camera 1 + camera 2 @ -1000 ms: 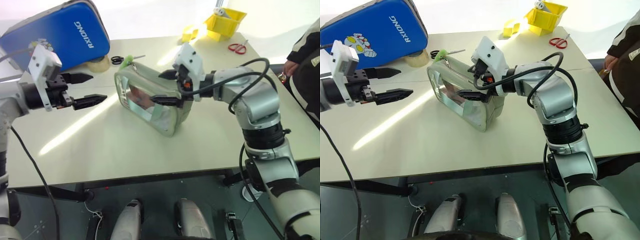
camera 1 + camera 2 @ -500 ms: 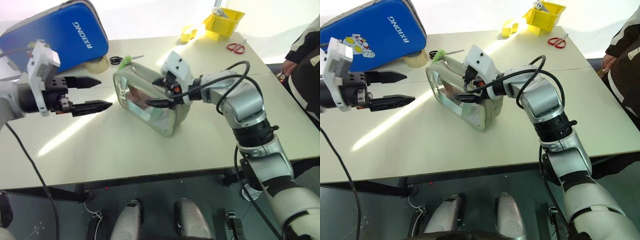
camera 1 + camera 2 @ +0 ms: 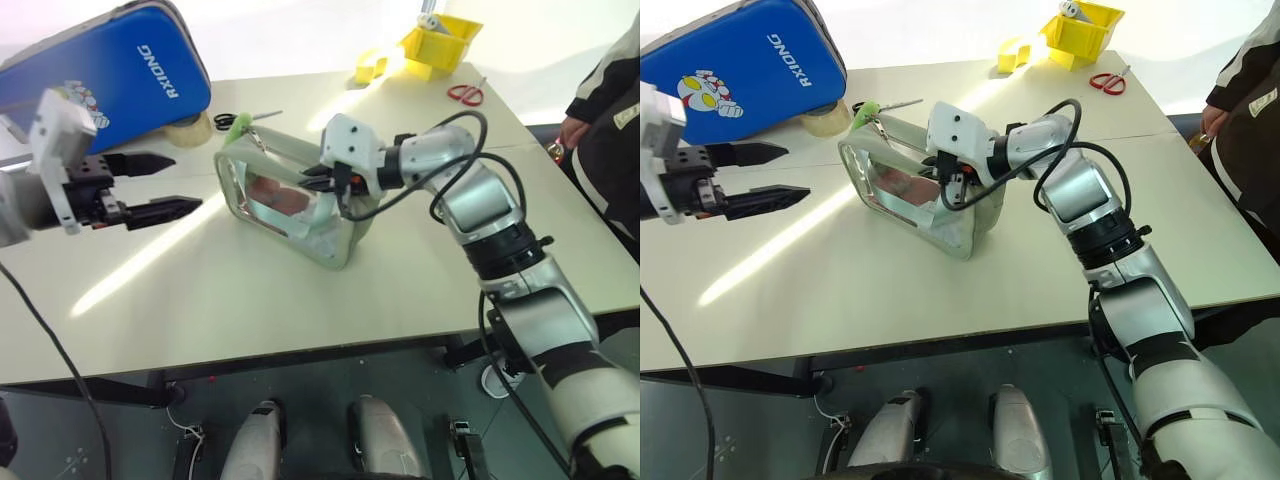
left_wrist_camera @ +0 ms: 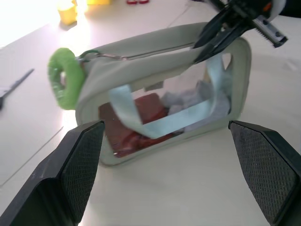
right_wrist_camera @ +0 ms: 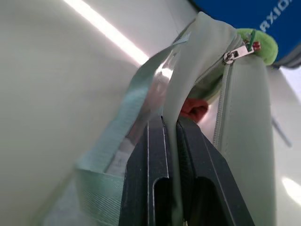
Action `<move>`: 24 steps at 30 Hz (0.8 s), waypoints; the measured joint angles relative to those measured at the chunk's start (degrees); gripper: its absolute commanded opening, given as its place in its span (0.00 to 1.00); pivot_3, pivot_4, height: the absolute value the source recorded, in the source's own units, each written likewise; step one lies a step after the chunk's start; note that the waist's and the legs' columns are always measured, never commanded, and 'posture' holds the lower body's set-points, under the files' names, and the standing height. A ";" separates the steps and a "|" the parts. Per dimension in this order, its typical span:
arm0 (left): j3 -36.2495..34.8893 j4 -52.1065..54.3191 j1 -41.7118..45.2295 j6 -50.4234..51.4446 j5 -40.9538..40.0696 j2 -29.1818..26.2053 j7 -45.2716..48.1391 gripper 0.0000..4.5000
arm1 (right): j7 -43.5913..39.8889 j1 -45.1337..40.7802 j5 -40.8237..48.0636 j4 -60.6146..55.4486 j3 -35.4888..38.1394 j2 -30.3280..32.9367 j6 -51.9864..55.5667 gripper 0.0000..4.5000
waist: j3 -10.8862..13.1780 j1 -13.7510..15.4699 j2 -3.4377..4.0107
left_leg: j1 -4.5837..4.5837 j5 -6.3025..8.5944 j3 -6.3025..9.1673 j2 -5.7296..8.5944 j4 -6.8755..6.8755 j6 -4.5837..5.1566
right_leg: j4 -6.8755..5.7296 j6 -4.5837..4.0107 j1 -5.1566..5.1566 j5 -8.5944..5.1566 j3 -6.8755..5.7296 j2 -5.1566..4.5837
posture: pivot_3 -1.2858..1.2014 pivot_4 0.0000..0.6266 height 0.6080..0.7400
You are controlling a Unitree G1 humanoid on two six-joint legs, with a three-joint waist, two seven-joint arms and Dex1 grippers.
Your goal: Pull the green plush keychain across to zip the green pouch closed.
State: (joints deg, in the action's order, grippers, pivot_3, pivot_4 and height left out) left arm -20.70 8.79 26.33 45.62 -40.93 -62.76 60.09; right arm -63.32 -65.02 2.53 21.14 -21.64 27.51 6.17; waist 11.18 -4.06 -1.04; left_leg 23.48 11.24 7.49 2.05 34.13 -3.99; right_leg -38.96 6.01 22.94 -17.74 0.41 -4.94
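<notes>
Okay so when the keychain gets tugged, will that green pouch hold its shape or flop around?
Probably floppy: the green pouch's top edge folds thin between the right gripper's shut jaws. It likely slides or tips if unbraced, standing on a narrow base on the smooth table.

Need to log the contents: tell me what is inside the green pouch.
Through the clear window of the green pouch, something reddish and something white, crumpled show. What they are cannot be told; the blue strap and pouch walls cover the rest.
</notes>
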 measured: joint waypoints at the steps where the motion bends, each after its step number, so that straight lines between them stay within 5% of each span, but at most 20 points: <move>1: -0.81 0.00 -1.32 -0.01 0.07 -0.07 0.07 1.00 | -0.88 -0.83 -0.52 2.28 0.03 0.07 -3.99 0.01 | 0.00 -0.04 0.00 | 0.00 0.00 -0.02 -0.01 0.00 0.00 | 0.00 0.00 0.01 0.00 0.03 0.00 | 0.52 0.24 1.00; 24: -3.83 2.64 -5.46 0.15 -0.21 -0.07 -1.90 1.00 | -13.47 -12.59 -2.91 33.43 2.83 -2.90 -41.30 0.01 | 0.02 0.07 -0.01 | 0.00 -0.01 -0.10 -0.01 -0.04 -0.02 | -0.01 -0.01 0.07 0.00 0.16 0.02 | 0.52 0.24 1.00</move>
State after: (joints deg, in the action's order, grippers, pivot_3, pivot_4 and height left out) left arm -24.53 11.43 20.87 45.78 -41.14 -62.83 58.19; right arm -76.79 -77.61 -0.38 54.57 -18.81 24.61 -35.13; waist 11.20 -4.00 -1.05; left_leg 23.48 11.24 7.39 2.03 34.09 -4.01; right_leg -38.97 6.01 23.01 -17.74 0.57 -4.92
